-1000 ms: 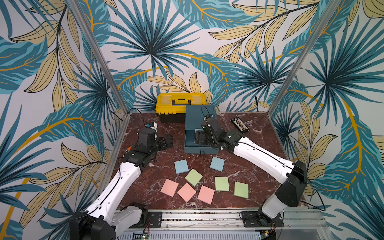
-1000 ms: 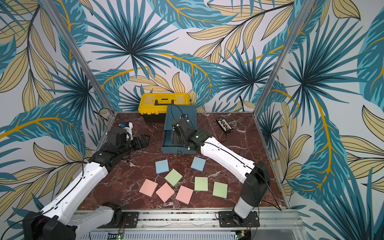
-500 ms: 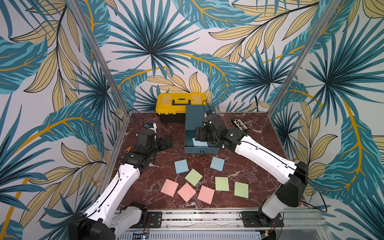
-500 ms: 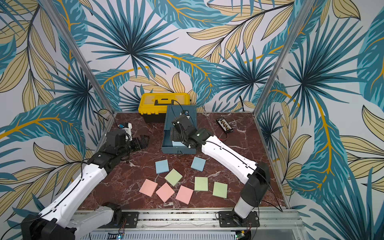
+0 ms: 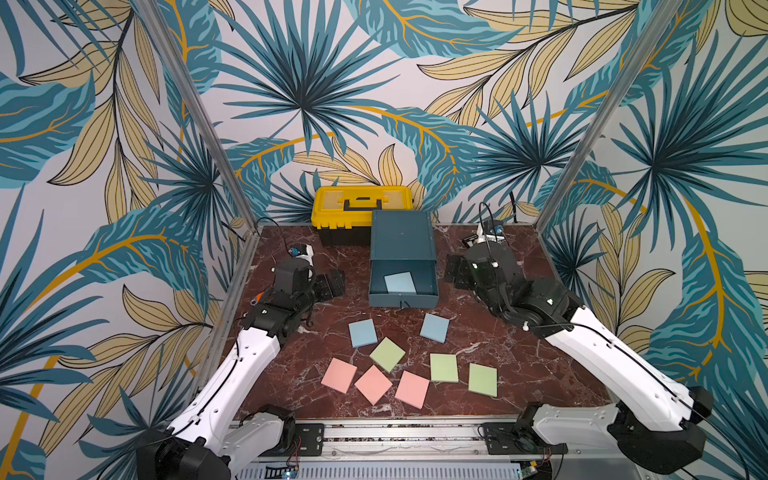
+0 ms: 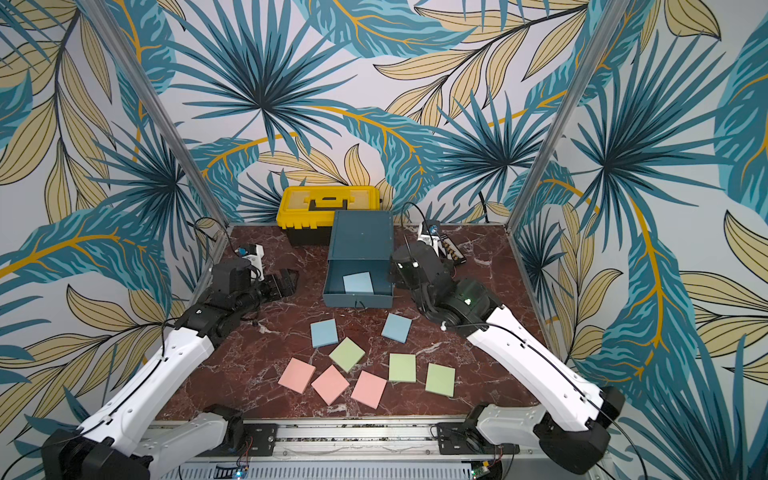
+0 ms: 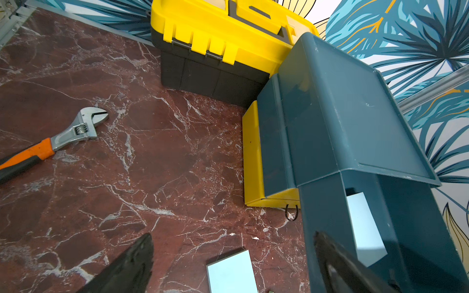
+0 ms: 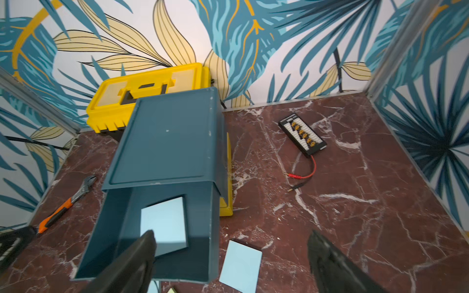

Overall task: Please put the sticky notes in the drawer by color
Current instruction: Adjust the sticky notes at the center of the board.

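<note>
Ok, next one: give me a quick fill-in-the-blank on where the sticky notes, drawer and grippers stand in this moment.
The open top drawer holds one ____ sticky note.
On the table lie ____ blue pads.
The left gripper and the right gripper both stand ____, holding nothing.
The toolbox behind the cabinet is ____.
Missing words: blue; two; open; yellow.

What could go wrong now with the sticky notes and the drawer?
The right gripper hangs open close beside the pulled-out drawer; a careless swing might bump it. The pink notes and a green note lie crowded together, so picking one may drag its neighbour. Only that drawer, holding one blue note, is open; a green or pink note dropped there would mix colours.
</note>
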